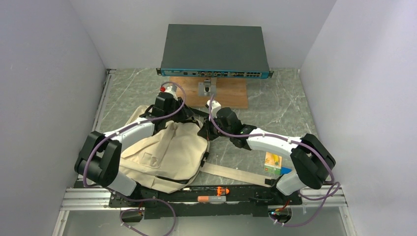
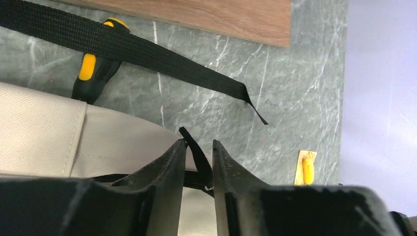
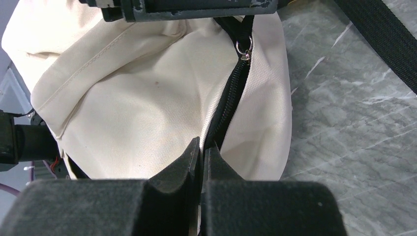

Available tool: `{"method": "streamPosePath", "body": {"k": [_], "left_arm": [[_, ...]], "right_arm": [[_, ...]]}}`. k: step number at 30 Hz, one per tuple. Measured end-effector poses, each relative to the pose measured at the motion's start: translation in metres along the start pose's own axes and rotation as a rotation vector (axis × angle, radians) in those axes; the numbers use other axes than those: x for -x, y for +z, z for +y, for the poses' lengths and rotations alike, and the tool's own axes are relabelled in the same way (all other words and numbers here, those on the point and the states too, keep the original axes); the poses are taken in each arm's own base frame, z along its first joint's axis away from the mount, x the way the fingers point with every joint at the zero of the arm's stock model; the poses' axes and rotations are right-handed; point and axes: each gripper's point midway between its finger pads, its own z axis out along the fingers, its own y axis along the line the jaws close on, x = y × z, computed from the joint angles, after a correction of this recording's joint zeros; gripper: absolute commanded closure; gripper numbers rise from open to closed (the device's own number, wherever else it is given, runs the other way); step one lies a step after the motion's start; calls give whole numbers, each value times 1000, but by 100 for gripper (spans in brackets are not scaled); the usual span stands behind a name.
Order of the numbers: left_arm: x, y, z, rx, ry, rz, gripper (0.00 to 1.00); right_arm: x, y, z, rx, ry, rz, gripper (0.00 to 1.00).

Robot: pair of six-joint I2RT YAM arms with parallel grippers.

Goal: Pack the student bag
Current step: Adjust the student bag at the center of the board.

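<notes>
The student bag (image 1: 167, 152) lies flat on the marble table (image 1: 275, 108), left of centre btw the two arms, its far end near the wooden board (image 1: 231, 93). L gripper (image 2: 199, 147) is almost closed, closing on the black zip pull (image 2: 189, 140) at the bag's far edge. R gripper (image 3: 201, 147) has its fingers pressed together on the bag's fabric right by the black zipper (image 3: 233, 93)

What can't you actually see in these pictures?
Inside of student bag: all views, canvas covers it.
Most of yellow-black tool: left wrist view, under black strap and bag.
Print on small box: top view, too small.
Bottom of yellow item: left wrist view, behind left gripper.
</notes>
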Motion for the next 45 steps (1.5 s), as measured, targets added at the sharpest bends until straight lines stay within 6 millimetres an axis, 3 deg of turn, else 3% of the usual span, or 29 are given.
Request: {"method": "streamPosePath", "body": {"k": [5,11,15,16,17,22,27,31,35,36,38,39,42,45], "left_arm": [[-3,1,8,53,-18,21,99],[-5,-1,22,129,1,26,100],[1,-15,31,171,38,-23,100],[2,-21,30,165,50,-35,100],[4,-25,27,153,56,-46,100],[10,-35,2,41,91,-73,100],[-1,-35,-20,-68,138,-28,100],[-23,-34,-44,-136,262,32,100],[-35,-35,-55,-179,342,66,100],[-36,-35,-54,-178,351,70,100],[-36,-35,-52,-175,368,71,100],[-36,-35,-52,-176,376,71,100],[-32,-35,-50,-169,393,58,100],[-37,-37,-54,-203,404,73,100]], "right_arm": [[2,-2,1,1,-1,-6,100],[-7,-2,-7,-36,23,0,100],[-19,-3,-13,-63,44,16,100],[-20,-3,-12,-65,46,20,95],[-20,-3,-12,-66,45,21,81],[-8,-10,-8,-64,37,35,47],[31,-27,-13,-3,91,-29,34],[53,-37,-23,53,70,-84,32],[63,-31,-7,179,-54,-135,35],[65,-27,-3,208,-75,-147,41],[67,-19,-4,235,-80,-148,70],[70,-14,-8,232,-57,-138,73],[80,-6,-17,200,104,-85,62],[82,-16,-31,135,296,-105,49]]}}
